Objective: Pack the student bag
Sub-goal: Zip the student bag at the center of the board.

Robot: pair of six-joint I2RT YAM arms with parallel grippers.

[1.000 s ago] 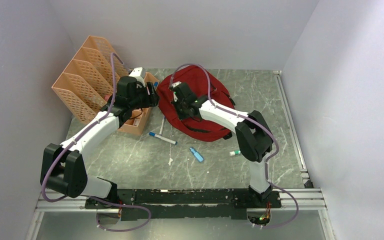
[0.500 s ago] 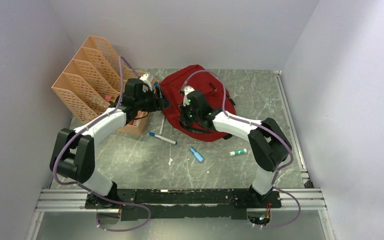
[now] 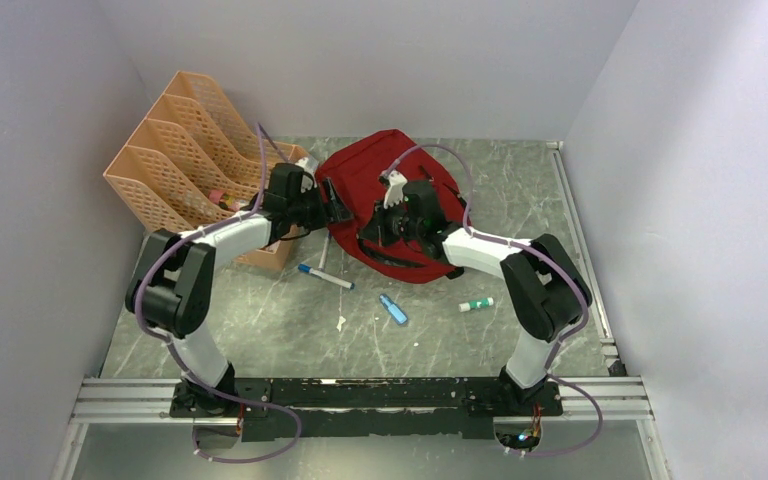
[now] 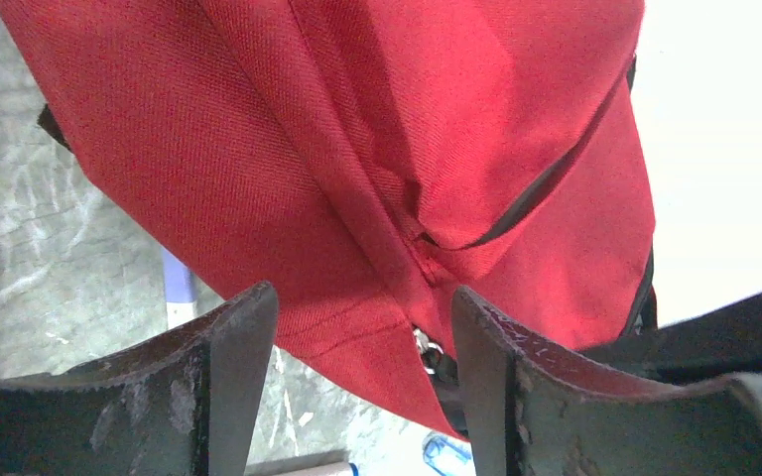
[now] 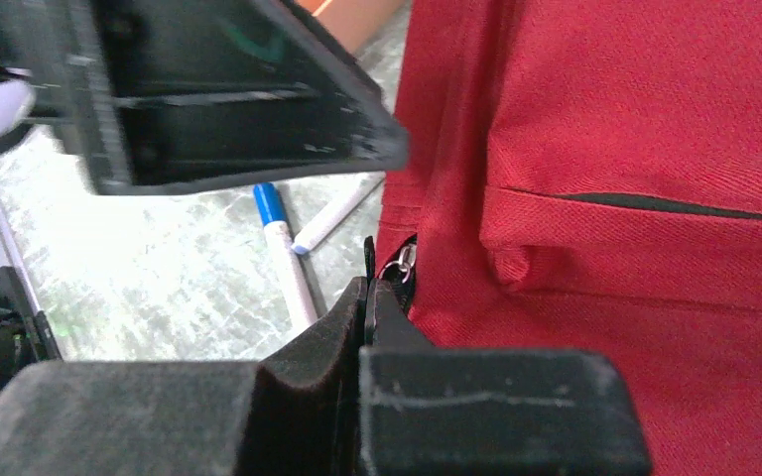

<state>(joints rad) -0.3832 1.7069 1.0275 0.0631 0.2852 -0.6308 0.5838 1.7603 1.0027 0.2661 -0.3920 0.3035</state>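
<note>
Top external view: the student bag (image 3: 355,190) lies at the back of the bench, with a marker (image 3: 325,277) loose in front of it, so packing looks barely begun. The left fingers (image 4: 228,367) gape astride the bag's edge, gripping nothing. The right fingers (image 5: 327,337) are pressed together, apparently pinching the zipper pull (image 5: 402,263).

my left arm (image 3: 222,236) stretches forward and inward from a raised elbow, forearm running toward the middle. my left gripper (image 4: 362,309) has its two dark fingers (image 4: 228,377) spread wide apart, tips pointing rightward and down. my right arm (image 3: 482,250) folds over its elbow and reaches leftward, so both wrists come close (not touching, as far as i can tell). my right gripper (image 5: 365,297) has its fingers pressed flat together, no gap between them
</note>
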